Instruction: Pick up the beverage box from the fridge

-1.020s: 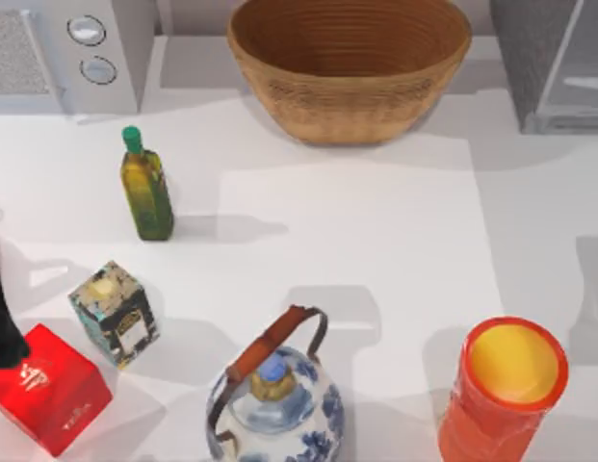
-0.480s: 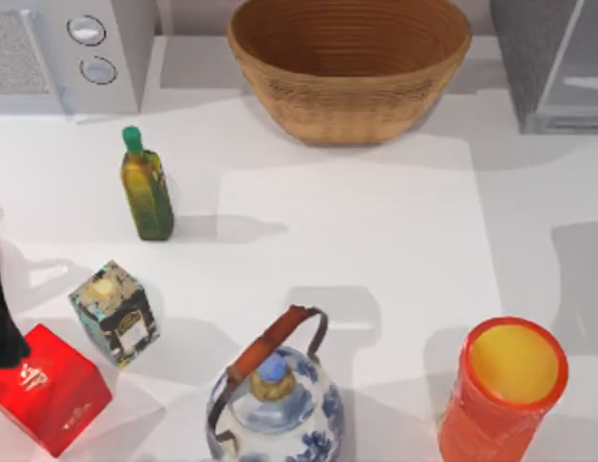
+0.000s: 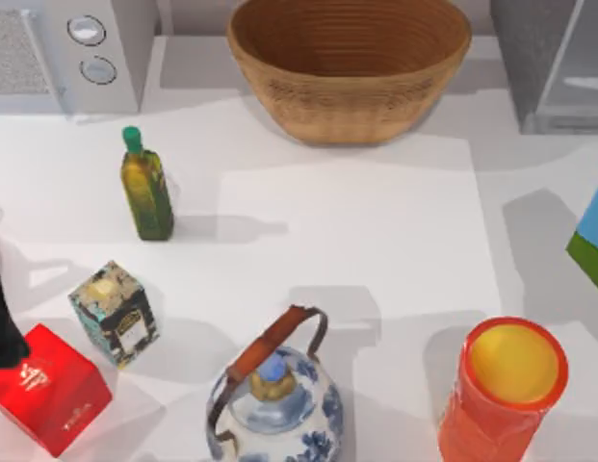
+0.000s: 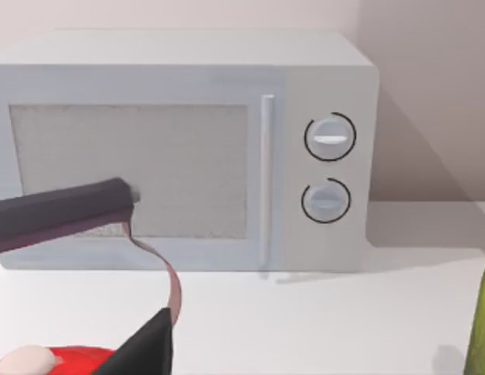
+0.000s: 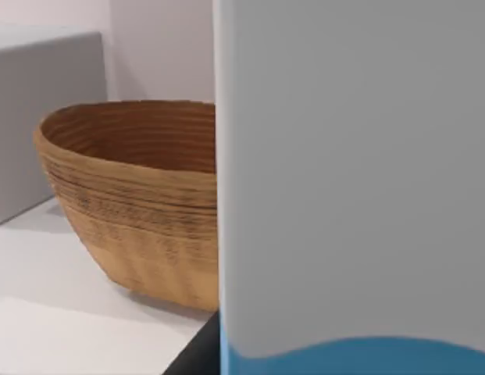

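Lifting is the step in hand, I'd say: the beverage box [image 3: 593, 243] pokes in at the top view's 3 o'clock edge, tilted, blue over green, seemingly off the table with its shadow beside it, and well clear of the fridge [image 3: 554, 63] at 1 o'clock. Up close it looms before the right wrist camera [image 5: 351, 187], the basket [image 5: 133, 199] behind. Whether the right gripper clamps it, I cannot tell. Carry it level, clear of the orange cup [image 3: 506, 390]. Left gripper [image 4: 133, 273], fingers spread, parks by the red box [image 3: 48, 385] at 8 o'clock.
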